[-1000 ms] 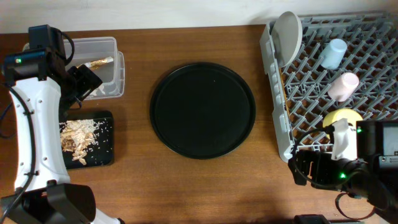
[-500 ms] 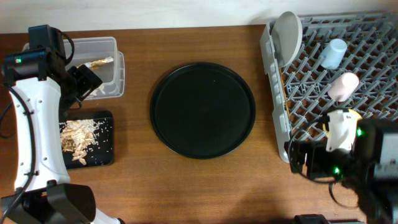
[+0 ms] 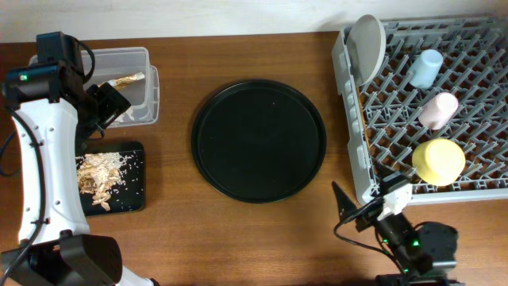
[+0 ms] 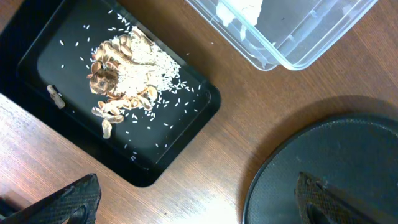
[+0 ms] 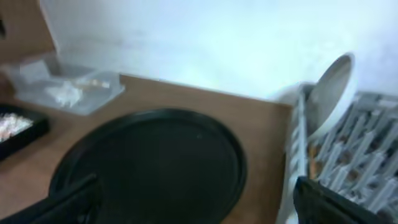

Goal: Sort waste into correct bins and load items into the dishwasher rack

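My right gripper has pulled back to the lower right, fingers spread and empty. That leaves the bowl in the rack at right, below the pink cup. The left gripper hangs spread near the scraps. Loading looks finished.

Cups: two, a light-blue cup and a pink cup.
Bowls: one, the yellow bowl.
Plates: one, the pale grey plate.
Racks: one, the grey dishwasher rack.
Bins: two, the clear tub and the shallow black tray.
Round trays: one, the round black tray.
Waste: one white napkin, one gold foil wrapper, and one heap of food scraps; the loose rice grains are too many to count.
Robot arms: two, the left arm and the right arm.
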Robot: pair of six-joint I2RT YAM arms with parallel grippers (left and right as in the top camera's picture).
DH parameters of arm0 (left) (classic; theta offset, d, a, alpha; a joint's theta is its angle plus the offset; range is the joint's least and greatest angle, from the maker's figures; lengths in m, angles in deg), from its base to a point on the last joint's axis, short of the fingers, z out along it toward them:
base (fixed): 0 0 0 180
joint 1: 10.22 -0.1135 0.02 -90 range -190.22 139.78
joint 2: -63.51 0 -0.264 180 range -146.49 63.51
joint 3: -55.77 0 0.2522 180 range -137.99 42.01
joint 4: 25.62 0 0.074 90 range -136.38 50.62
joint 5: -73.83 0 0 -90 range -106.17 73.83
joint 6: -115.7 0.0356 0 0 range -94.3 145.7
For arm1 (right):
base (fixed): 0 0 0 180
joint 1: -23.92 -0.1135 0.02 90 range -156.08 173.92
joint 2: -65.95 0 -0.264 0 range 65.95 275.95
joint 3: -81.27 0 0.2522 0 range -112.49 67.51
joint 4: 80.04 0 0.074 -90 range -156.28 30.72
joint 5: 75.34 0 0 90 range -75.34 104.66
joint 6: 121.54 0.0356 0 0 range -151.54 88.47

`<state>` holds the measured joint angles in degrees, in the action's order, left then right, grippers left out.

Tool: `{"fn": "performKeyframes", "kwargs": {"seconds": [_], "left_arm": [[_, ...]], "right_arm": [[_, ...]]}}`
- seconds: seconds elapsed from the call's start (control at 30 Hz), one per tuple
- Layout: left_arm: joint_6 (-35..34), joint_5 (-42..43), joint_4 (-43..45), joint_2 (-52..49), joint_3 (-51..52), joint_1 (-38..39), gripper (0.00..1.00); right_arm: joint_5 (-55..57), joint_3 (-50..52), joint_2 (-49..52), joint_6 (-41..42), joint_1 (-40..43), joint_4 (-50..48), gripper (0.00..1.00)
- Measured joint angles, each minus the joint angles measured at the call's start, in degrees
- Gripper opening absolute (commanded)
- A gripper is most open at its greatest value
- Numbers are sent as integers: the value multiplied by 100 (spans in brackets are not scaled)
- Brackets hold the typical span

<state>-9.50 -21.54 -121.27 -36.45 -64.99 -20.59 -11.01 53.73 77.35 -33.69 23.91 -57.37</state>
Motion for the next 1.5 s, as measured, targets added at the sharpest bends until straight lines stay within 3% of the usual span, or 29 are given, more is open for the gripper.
{"fn": "performKeyframes", "kwargs": {"seconds": [0.3, 1.0, 1.5], "left_arm": [[0, 0, 0, 0, 0, 0, 99], [0, 0, 0, 0, 0, 0, 99], [0, 0, 2, 0, 0, 0, 99]], "right_arm": [[-4, 1154, -911, 22, 0, -1078, 98], [2079, 1296, -1056, 66, 308, -476, 98], [2227, 1296, -1056, 61, 308, -463, 98]]}}
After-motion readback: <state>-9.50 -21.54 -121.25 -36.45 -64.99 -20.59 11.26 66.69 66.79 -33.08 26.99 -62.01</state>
